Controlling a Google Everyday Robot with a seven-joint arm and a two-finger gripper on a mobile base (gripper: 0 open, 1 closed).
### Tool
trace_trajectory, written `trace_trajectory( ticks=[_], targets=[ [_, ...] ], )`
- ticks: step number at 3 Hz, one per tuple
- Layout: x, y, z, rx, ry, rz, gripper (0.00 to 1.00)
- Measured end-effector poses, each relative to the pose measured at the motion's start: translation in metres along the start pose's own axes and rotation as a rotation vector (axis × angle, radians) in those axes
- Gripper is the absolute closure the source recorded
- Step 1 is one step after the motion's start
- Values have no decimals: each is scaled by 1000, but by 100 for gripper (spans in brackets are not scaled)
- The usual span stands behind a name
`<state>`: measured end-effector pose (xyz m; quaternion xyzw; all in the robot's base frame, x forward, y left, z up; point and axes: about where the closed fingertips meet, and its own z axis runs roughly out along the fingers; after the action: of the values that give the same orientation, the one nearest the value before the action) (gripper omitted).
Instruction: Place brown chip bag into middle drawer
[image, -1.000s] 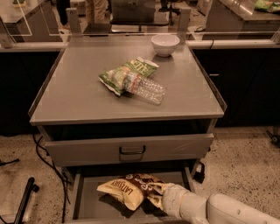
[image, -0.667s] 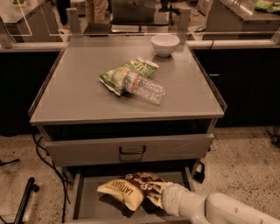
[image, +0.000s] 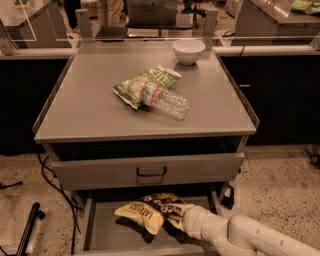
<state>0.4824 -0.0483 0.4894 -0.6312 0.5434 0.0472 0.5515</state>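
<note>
The brown chip bag (image: 145, 212) is crinkled, dark brown with a tan end and pale lettering. It lies inside the open middle drawer (image: 106, 231), a shallow grey drawer pulled out at the bottom of the cabinet. My white arm reaches in from the lower right. My gripper (image: 176, 222) is at the bag's right end, over the drawer floor, and is mostly hidden behind the wrist and the bag. The bag looks slightly raised on its right side.
Above the open drawer is a grey drawer front with a black handle (image: 150, 171). On the cabinet top (image: 85, 110) lie a green chip bag (image: 142, 85), a clear water bottle (image: 167, 101) and a white bowl (image: 188, 51). A black pole (image: 27, 230) and cables (image: 55, 180) are on the floor at the left.
My arm has edged slightly left and further into the drawer. The brown chip bag stays in about the same place.
</note>
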Motion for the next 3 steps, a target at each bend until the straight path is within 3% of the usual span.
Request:
trace_trajectory(
  ticks=[1, 3],
  targets=[
    [0, 0, 0, 0, 0, 0, 100],
    [33, 3, 8, 5, 52, -139, 100]
  ],
)
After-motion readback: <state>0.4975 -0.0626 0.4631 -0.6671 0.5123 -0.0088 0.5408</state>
